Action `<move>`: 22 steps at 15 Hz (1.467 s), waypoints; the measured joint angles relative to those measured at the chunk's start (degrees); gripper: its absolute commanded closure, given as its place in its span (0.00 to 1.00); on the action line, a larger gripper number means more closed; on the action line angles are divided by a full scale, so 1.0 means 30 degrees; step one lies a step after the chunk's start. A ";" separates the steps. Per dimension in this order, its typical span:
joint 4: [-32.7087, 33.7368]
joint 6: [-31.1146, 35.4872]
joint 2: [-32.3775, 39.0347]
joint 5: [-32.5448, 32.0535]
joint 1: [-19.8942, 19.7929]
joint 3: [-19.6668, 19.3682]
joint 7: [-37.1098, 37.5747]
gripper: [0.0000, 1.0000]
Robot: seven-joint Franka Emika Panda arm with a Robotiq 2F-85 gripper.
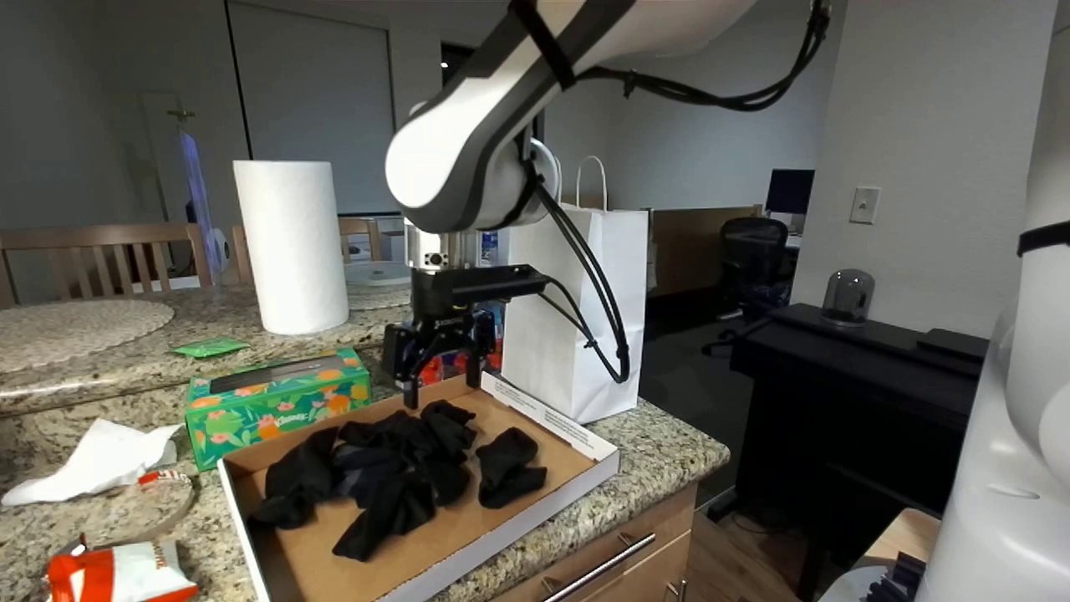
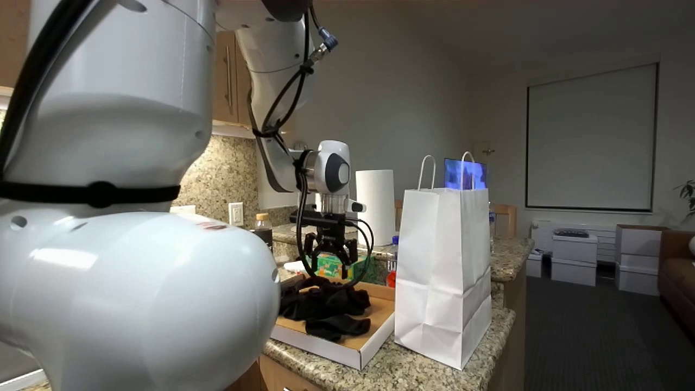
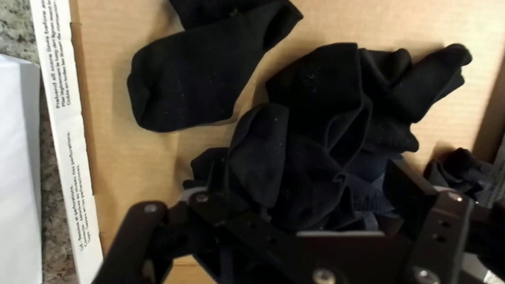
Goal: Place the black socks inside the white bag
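Observation:
Several black socks lie in a shallow cardboard tray (image 1: 552,418). Most form a pile (image 1: 401,460), also seen in an exterior view (image 2: 326,301) and the wrist view (image 3: 315,86). One folded black sock (image 1: 506,468) lies apart, nearer the bag; it shows in the wrist view (image 3: 189,79). The white paper bag (image 1: 577,318) stands upright beside the tray, handles up, also in an exterior view (image 2: 442,271); its inside is hidden. My gripper (image 1: 443,386) points down, open and empty, just above the pile. In the wrist view its fingers (image 3: 305,173) straddle part of the pile.
A green tissue box (image 1: 280,405) stands along the tray's far side. A tall paper towel roll (image 1: 292,251) is on the raised ledge. Bottles (image 2: 392,260) stand behind the bag. A red and white snack packet (image 1: 121,573) and a crumpled tissue (image 1: 100,460) lie on the counter.

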 measured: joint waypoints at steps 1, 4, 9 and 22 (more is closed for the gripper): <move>-0.0124 0.0745 0.0175 -0.0375 0.0001 -0.0052 0.0700 0.00; -0.0279 0.2382 0.0882 -0.1316 0.0004 -0.0302 0.2429 0.00; -0.0231 0.3285 0.2036 -0.1354 0.0006 -0.0732 0.3284 0.00; 0.0350 0.3350 0.3382 -0.1346 0.0224 -0.1251 0.3395 0.91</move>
